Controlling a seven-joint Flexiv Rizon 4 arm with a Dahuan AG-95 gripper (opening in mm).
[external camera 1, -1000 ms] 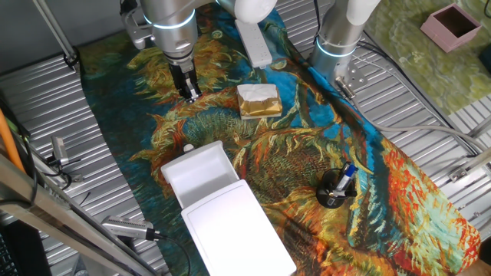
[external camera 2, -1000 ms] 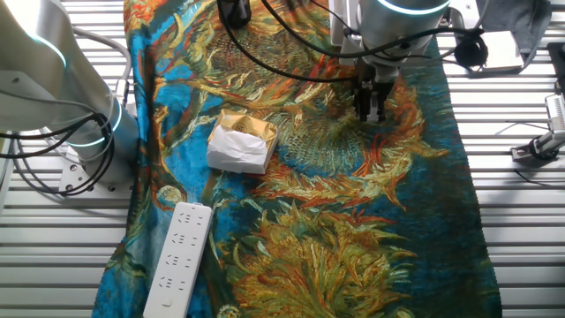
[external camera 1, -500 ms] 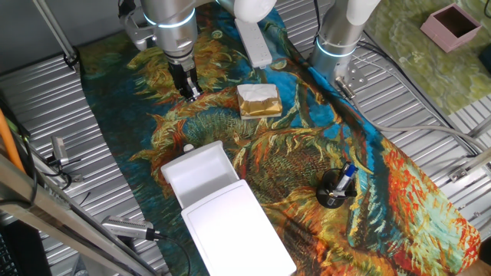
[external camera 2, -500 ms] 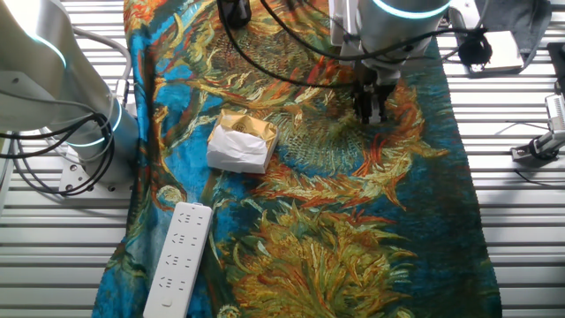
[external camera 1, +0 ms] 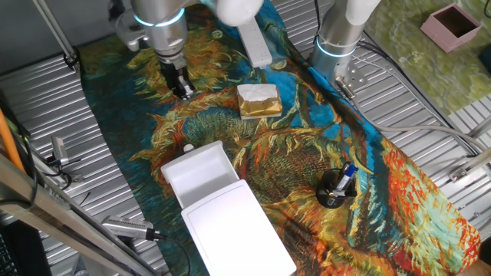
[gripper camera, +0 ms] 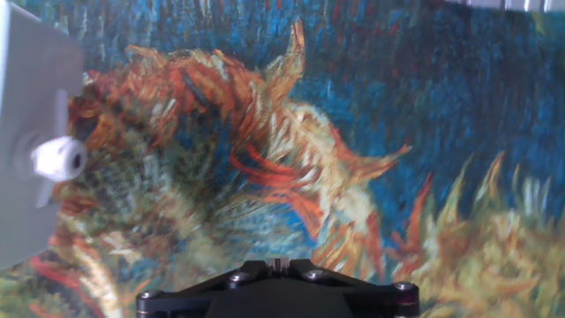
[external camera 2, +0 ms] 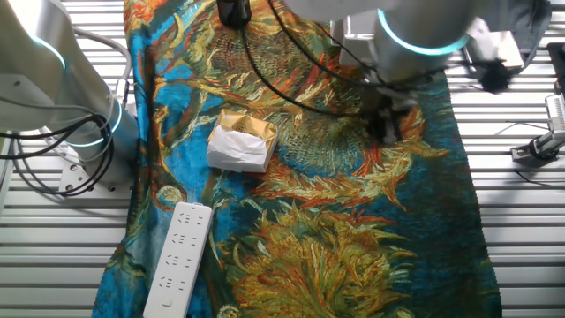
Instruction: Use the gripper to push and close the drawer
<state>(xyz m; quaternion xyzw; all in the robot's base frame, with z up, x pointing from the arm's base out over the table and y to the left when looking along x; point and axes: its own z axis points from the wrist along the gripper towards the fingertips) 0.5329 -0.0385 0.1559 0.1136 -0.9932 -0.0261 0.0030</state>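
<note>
Drawer stands pulled out near the cloth's front-left edge, knob facing the gripper, whose fingers look nearly together; it should descend behind the knob and push squarely.

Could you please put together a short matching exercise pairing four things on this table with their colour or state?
Things:
1. drawer
2. claw
3. square block
4. small box

Descriptions:
A. pink, off the patterned cloth
B. gold and white
C. white, pulled out of its case
D. black, hanging above the cloth, apart from the drawer

Pairs: 1-C, 2-D, 3-B, 4-A
</note>
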